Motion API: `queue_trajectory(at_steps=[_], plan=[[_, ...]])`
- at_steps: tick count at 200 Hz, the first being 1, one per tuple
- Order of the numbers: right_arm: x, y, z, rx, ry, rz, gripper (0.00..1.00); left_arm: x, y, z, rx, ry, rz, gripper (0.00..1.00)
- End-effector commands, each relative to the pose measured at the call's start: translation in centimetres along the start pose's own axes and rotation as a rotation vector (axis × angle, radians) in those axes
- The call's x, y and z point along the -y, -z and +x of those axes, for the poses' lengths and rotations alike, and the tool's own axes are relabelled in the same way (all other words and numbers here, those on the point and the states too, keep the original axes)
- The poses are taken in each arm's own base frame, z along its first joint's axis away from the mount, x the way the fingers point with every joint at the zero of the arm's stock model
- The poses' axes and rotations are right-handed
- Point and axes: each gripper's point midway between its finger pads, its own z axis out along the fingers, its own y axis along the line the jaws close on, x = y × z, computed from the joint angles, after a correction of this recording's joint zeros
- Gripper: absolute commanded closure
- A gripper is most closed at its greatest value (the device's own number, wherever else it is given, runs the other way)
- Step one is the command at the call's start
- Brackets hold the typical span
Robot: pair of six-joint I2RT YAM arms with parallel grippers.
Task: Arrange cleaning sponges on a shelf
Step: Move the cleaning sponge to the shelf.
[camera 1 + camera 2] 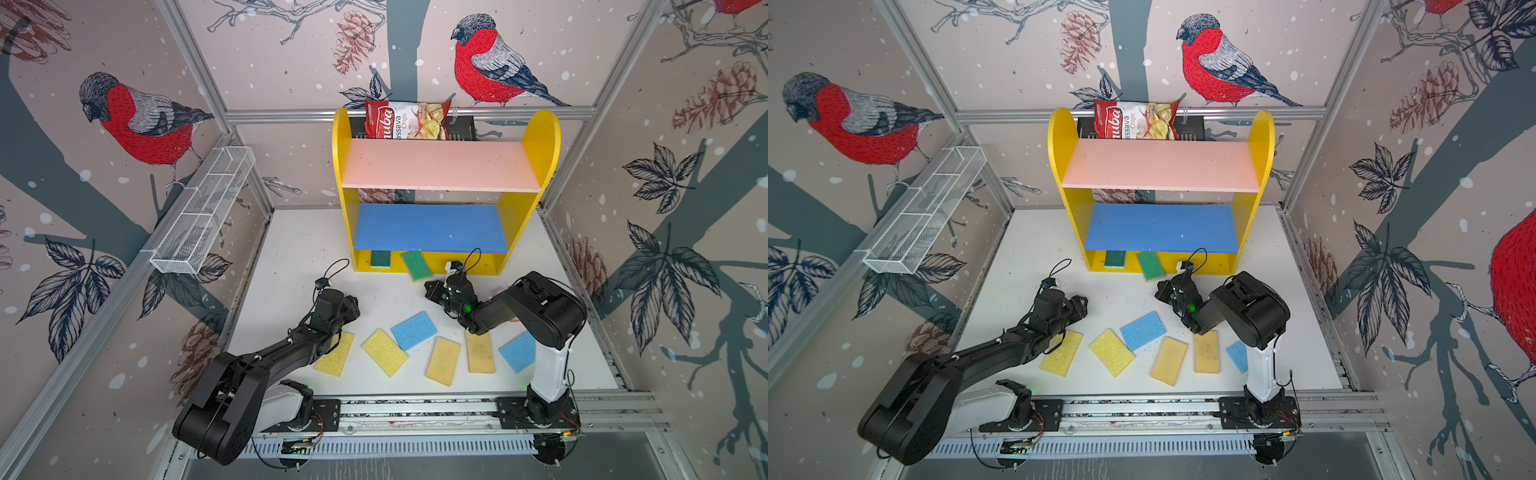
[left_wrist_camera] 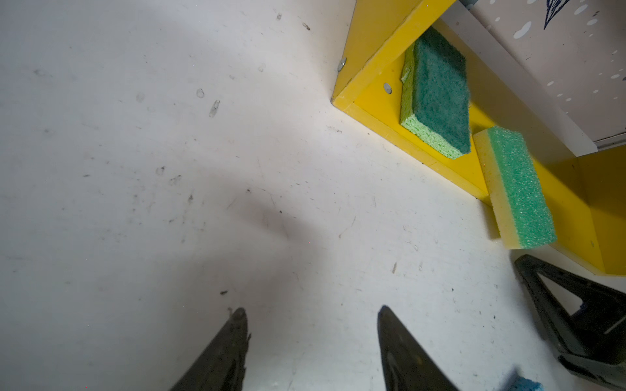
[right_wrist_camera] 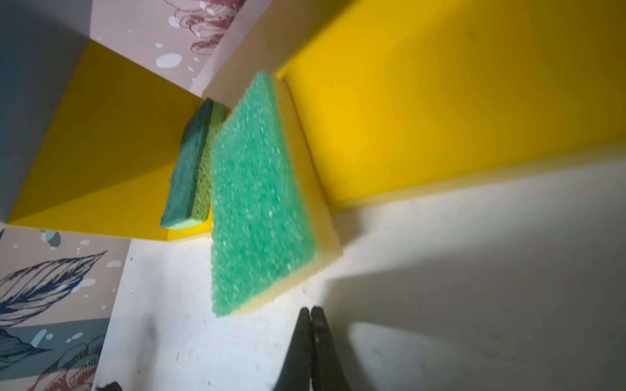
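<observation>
The shelf (image 1: pixel 343 166) stands at the back of the white table, its pink and blue boards bare. On its yellow base lies a dark green sponge (image 1: pixel 380 259) (image 2: pixel 438 91). A lighter green sponge (image 1: pixel 417 266) (image 3: pixel 261 199) rests aslant, half on the base and half over its front edge. Two yellow sponges (image 1: pixel 335 354) (image 1: pixel 384 352), two blue ones (image 1: pixel 414 330) (image 1: pixel 517 352) and two tan ones (image 1: pixel 443 360) (image 1: pixel 480 352) lie flat near the front. My right gripper (image 3: pixel 311 309) (image 1: pixel 430 286) is shut and empty, just short of the lighter green sponge. My left gripper (image 2: pixel 311 312) (image 1: pixel 353 305) hangs open over bare table.
A red chips bag (image 1: pixel 409 120) stands in a black slotted tray (image 1: pixel 461 129) behind the shelf. A white wire-mesh basket (image 1: pixel 203 212) hangs on the left wall. The arms' rail (image 1: pixel 415 409) runs along the front edge.
</observation>
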Motion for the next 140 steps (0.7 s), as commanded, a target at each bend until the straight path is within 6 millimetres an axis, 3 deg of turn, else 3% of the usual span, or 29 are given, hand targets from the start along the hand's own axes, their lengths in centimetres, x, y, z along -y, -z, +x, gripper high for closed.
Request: queue_trajectory(at_steps=[1,28,140], plan=[[-0.3,0.2,1.1,-0.015,-0.017,-0.011,0.95,0.3,0.0,-0.4,0.012,-0.008,0.01,0.39],[-0.3,-0.3,2.3,-0.042,-0.019,-0.014,0.94,0.3,0.0,-0.3,0.008,-0.01,0.012,0.39],[-0.2,-3.5,2.1,-0.046,-0.072,-0.037,0.95,0.2,0.3,-0.5,0.017,-0.018,0.001,0.39]])
